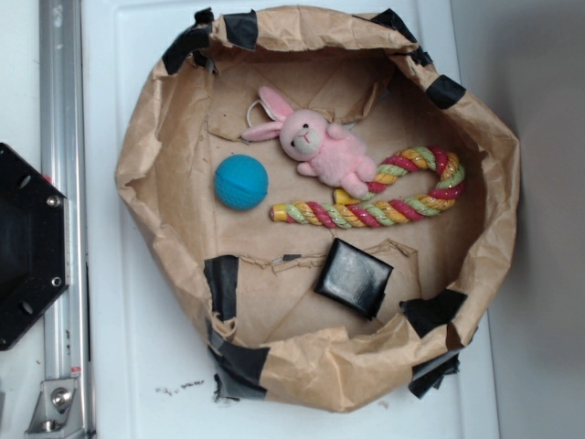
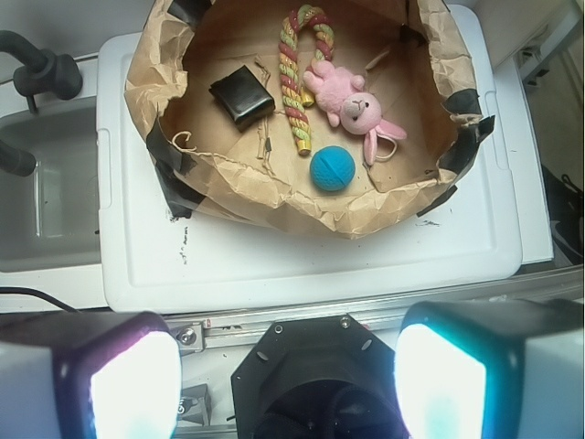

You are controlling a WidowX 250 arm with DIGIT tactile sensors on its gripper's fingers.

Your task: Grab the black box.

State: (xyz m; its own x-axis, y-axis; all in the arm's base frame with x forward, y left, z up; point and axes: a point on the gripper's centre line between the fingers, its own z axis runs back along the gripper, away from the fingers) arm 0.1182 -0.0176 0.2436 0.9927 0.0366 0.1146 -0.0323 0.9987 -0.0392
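From the exterior view I see no gripper at all, so this view tells me nothing of the jaws. The black box [image 1: 354, 277] lies flat on the floor of the brown paper nest [image 1: 146, 155], close under the near paper wall, with the rope candy cane [image 1: 384, 206] just beside it, the pink bunny [image 1: 320, 146] beyond that, and the blue ball [image 1: 241, 181] apart to one side.

In the wrist view, the gripper [image 2: 288, 380] stands with its two pads wide apart at the bottom of frame, nothing between them. The box [image 2: 241, 96] is far ahead of the jaws and off toward the left pad, beyond the crumpled paper rim [image 2: 274, 197].

My worries: coming in low, the fingers could snag that rim and drag the nest. The box is flat and glossy, so a shallow pinch may slip off. Descending slightly off-line, I might clip the rope toy instead.
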